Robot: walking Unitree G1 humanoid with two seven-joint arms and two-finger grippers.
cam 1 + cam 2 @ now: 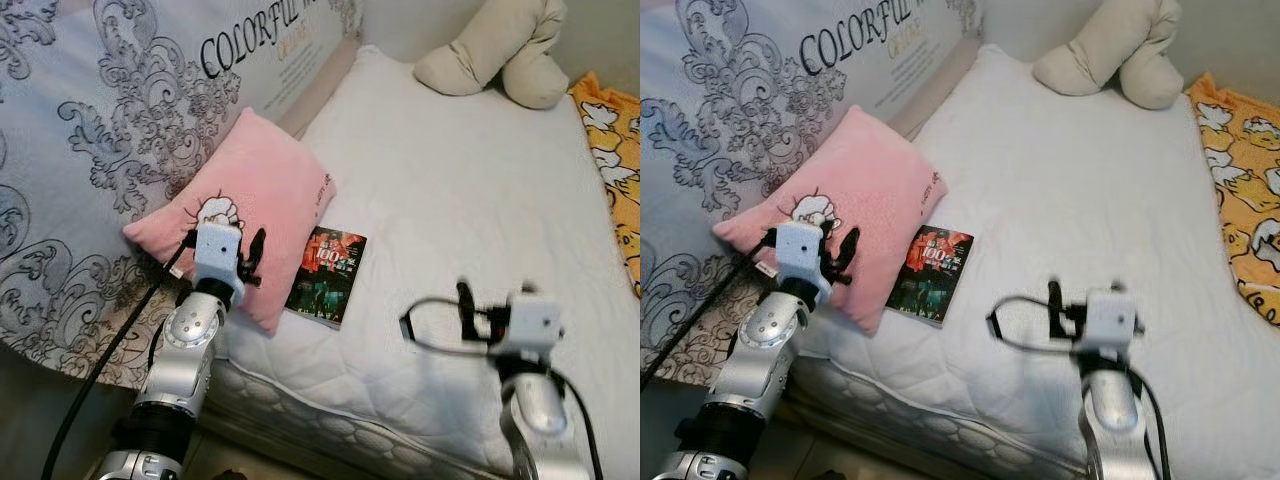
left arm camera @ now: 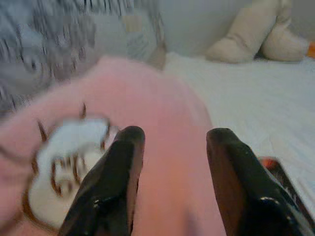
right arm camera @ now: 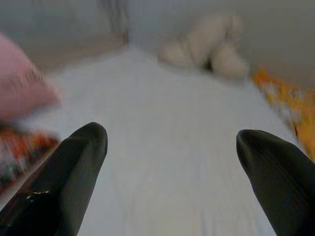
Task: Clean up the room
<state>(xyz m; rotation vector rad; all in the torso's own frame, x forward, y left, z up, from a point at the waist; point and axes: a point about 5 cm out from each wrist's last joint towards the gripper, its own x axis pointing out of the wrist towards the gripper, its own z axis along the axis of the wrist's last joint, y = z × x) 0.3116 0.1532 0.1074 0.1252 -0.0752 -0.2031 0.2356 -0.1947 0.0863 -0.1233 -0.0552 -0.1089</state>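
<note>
Far left there's a grey quilt [image 1: 90, 150] with swirly print and lettering, spread smooth along the side of the bed. My left gripper [image 2: 170, 142] is right at the pink pillow [image 1: 250, 205], the one with a little cartoon patch, fingers spread apart and not gripping anything, pink fabric showing between them. Just beside the pillow, touching its edge, a dark paperback book [image 1: 327, 275] lies flat on the white mattress [image 1: 450, 230]. My right gripper [image 3: 172, 142] hovers over the near part of the mattress, wide open, nothing in it. A beige plush toy [image 1: 500, 50] sits way back at the far end, and an orange cartoon blanket [image 1: 615, 160] runs down the right edge.
</note>
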